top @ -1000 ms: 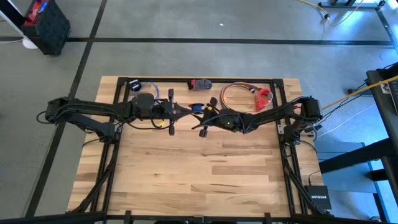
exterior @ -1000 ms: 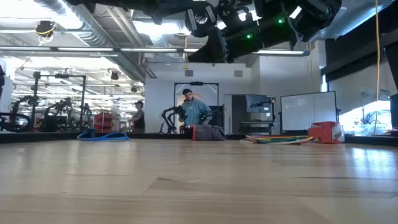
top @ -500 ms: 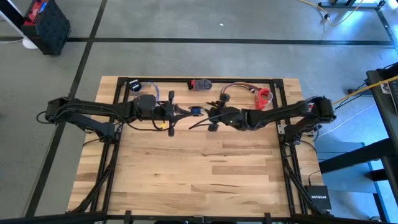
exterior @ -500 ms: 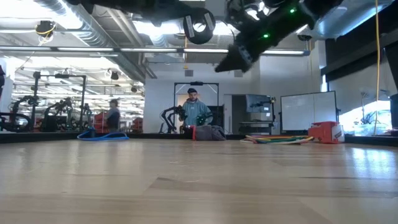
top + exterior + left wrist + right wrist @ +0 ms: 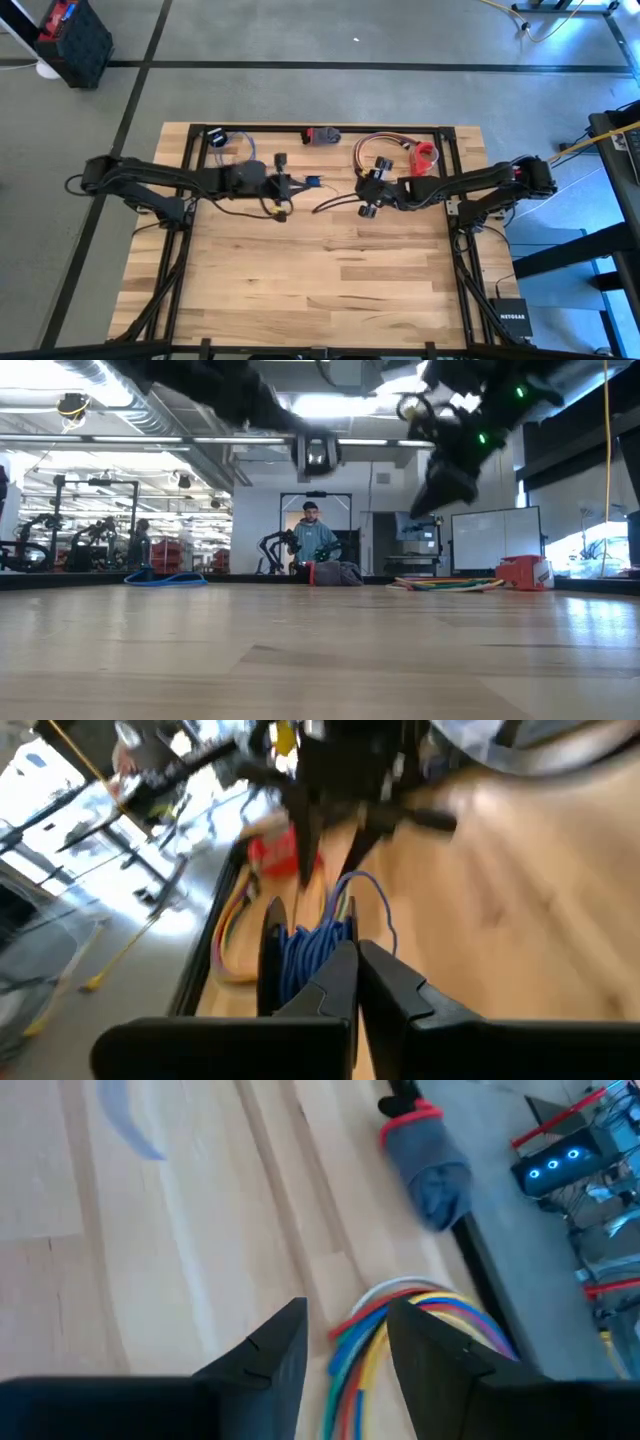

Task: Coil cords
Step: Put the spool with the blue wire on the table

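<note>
Grips a small wound blue cord [image 5: 312, 942] in the clenched left hand [image 5: 355, 958], fingers pressed together on the coil, a black disc [image 5: 272, 955] just beside the windings. Holds that bundle up off the wooden surface [image 5: 320, 280], over its far middle part. Shows the right hand [image 5: 345, 1315] released, fingers spread with nothing between them, raised above the surface just to the right of the left hand and apart from it. Looks down past those spread fingers onto a loop of multi-coloured cables [image 5: 372, 148] lying flat at the far right. Finds a red item [image 5: 425, 155] just right of that loop, and a grey bundle with a red band [image 5: 437, 1168] at the far edge near the middle. Leaves another blue cord [image 5: 165, 577] lying at the far left. Catches a person [image 5: 313, 538] standing in the room beyond the surface.
</note>
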Controlling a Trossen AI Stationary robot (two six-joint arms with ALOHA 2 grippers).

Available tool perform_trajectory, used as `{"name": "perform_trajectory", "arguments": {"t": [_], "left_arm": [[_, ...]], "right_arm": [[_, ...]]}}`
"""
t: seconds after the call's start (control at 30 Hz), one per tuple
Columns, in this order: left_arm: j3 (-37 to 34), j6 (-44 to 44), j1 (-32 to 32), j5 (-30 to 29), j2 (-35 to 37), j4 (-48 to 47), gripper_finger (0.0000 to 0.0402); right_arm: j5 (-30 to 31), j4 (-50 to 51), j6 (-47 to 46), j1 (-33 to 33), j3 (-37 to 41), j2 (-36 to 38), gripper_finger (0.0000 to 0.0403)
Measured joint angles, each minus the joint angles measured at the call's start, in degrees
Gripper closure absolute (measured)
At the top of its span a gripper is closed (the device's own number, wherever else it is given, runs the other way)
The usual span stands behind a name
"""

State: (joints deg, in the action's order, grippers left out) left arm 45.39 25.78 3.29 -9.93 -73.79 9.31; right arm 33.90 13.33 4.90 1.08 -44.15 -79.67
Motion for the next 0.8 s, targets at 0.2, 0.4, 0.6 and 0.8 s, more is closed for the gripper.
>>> {"name": "perform_trajectory", "arguments": {"t": [0.2, 0.4, 0.6, 0.8], "left_arm": [[0.0, 6.3, -4.8, -10.9, -10.1, 0.7, 0.04], [0.0, 7.5, -11.2, -22.3, -19.9, 0.6, 0.04], [0.0, 5.6, -18.5, -26.0, -27.4, 1.0, 0.04], [0.3, 2.5, -23.1, -26.5, -31.1, 1.1, 0.04]], "right_arm": [[0.0, -19.5, -4.5, -1.6, 12.1, 0.3, 0.026], [1.1, -38.3, -4.9, -5.0, 20.7, 0.3, 0.026], [1.5, -46.4, -4.9, -6.4, 24.5, 0.3, 0.026], [1.1, -46.8, -4.9, -6.4, 24.6, 0.3, 0.026]]}}
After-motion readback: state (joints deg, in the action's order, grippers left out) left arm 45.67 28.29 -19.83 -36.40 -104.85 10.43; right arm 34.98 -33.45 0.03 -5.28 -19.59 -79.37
